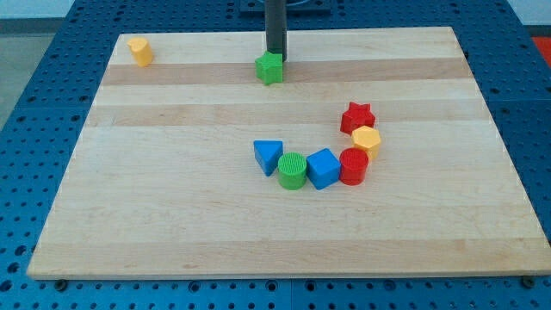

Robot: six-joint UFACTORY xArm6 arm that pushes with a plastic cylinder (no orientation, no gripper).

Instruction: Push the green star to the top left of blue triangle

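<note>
The green star (269, 68) sits near the view's top, middle of the wooden board (172, 215). My tip (275, 56) stands right behind it, touching its upper right side. The blue triangle (268, 156) lies well below the star, near the board's centre, at the left end of a curved row of blocks.
The row runs right from the triangle: a green cylinder (293, 170), a blue cube (324, 168), a red cylinder (354, 166), a yellow hexagon (366, 139), a red star (357, 118). A yellow block (140, 51) stands at the top left corner.
</note>
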